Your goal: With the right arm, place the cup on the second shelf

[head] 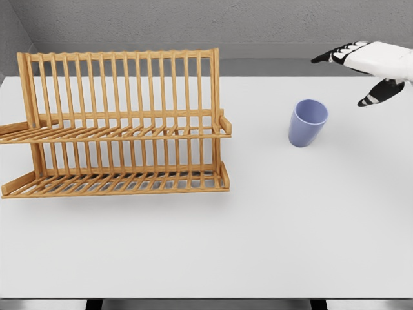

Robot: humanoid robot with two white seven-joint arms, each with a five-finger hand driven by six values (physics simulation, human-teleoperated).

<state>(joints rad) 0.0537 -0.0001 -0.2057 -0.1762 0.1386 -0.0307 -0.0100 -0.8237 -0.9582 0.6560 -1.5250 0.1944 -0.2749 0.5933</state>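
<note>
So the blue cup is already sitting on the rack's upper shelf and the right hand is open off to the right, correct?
Not quite. The head view shows the blue cup standing on the white table, right of the wooden rack, both shelves bare. The right hand is indeed open, upper right.

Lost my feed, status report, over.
Right hand open, up right of cup, not touching. Cup upright on table. Rack shelves bare. Path clear; left arm unseen.
</note>
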